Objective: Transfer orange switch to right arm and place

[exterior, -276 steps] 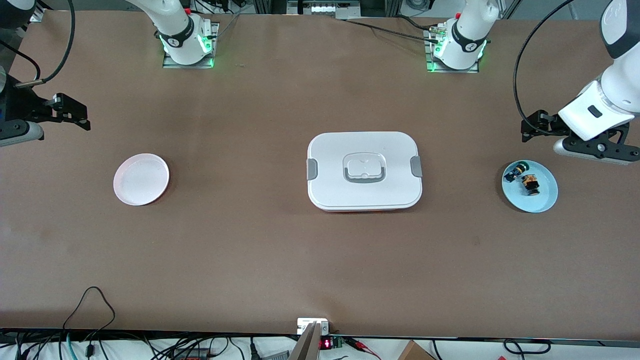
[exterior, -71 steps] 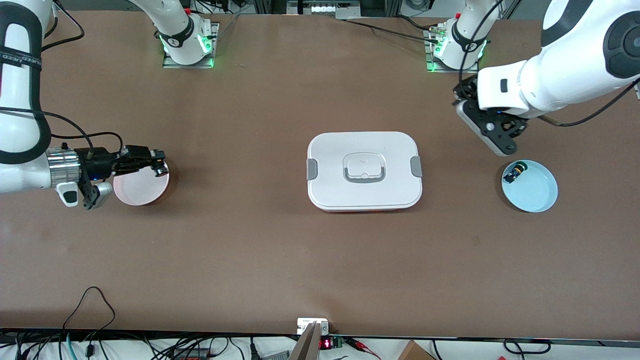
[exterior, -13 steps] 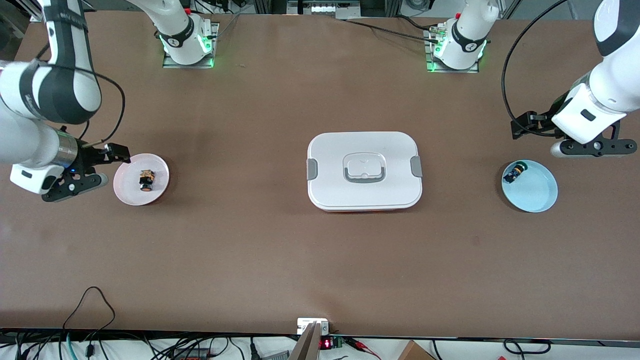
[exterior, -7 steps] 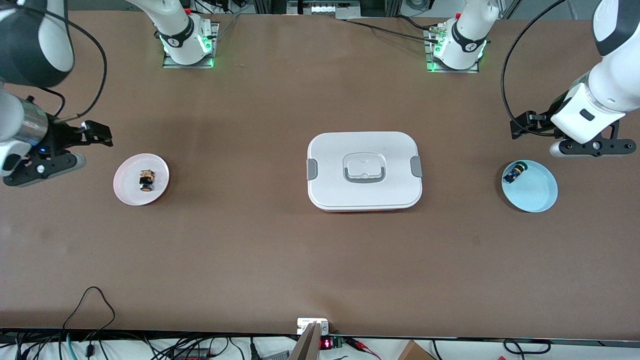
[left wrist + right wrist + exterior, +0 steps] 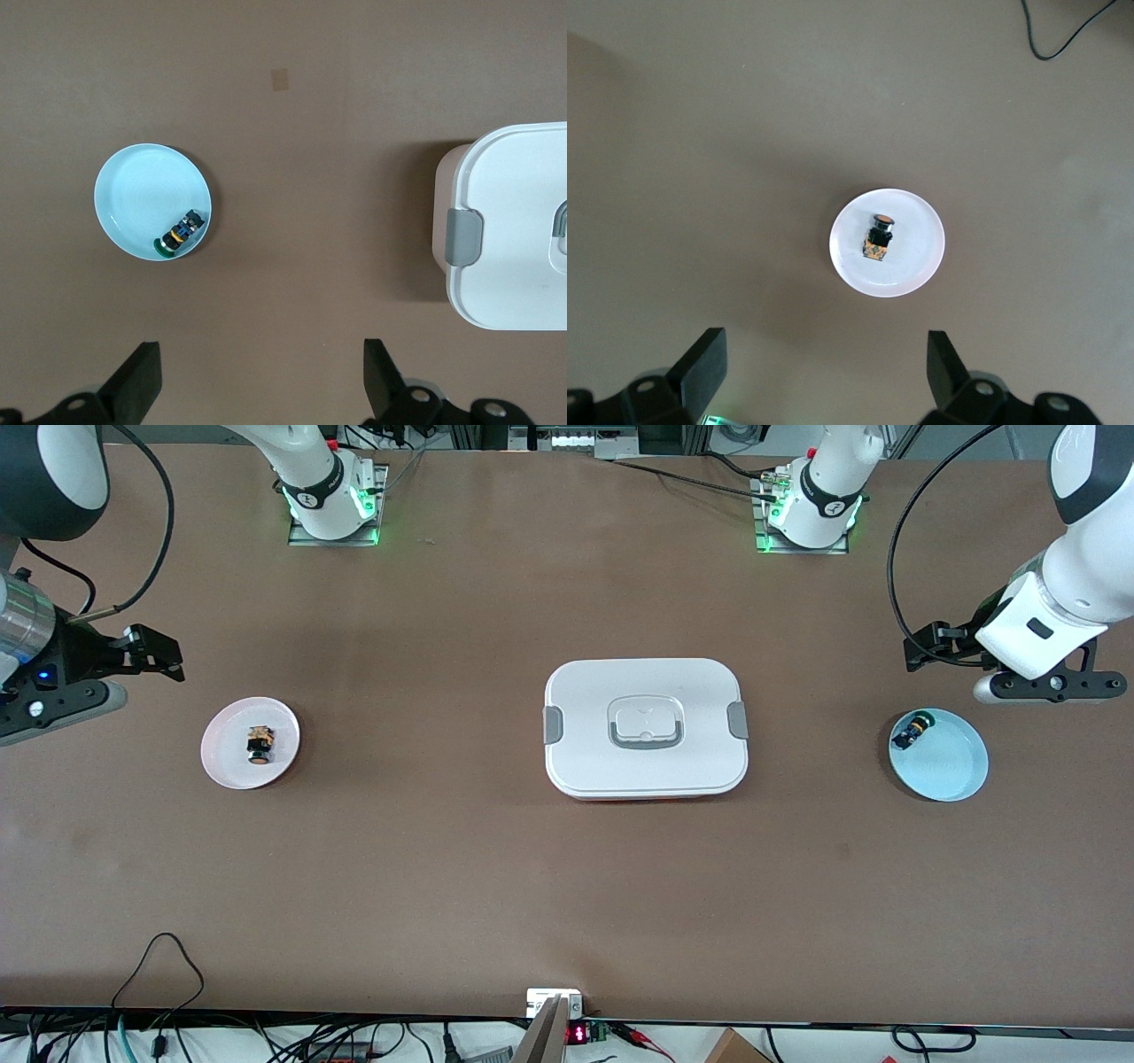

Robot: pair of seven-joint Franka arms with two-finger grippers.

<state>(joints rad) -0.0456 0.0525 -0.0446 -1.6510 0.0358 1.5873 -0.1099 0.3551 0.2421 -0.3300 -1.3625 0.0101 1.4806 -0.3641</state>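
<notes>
Right gripper (image 5: 146, 657) hangs over bare table at the right arm's end, fingers spread wide with nothing between them, near the pink plate (image 5: 221, 766). Orange switch (image 5: 259, 744) lies on its side in the middle of that plate, orange cap pointing toward the front camera; the right wrist view shows the same switch (image 5: 878, 237) centred on the plate (image 5: 917, 266), well apart from both fingertips (image 5: 704, 359).

White lidded container (image 5: 645, 728) sits mid-table, gray clips at both ends, lid on, untouched. Light blue plate (image 5: 952, 775) at the left arm's end holds only the blue-and-green switch (image 5: 912, 732), resting against the rim; in the left wrist view it (image 5: 182, 232) lies at the edge of the plate (image 5: 133, 199).

Left gripper (image 5: 948, 651) hovers above the table beside the blue plate, toward the bases; fingers apart, empty. This arm waits.

Judgement: handover and placement look done, since the switch sits on the pink plate with no gripper on it. Step in hand reads as the right arm clearing off. Next move likely needs nothing but parking both arms; no regrasp needed unless the switch should stand upright.
</notes>
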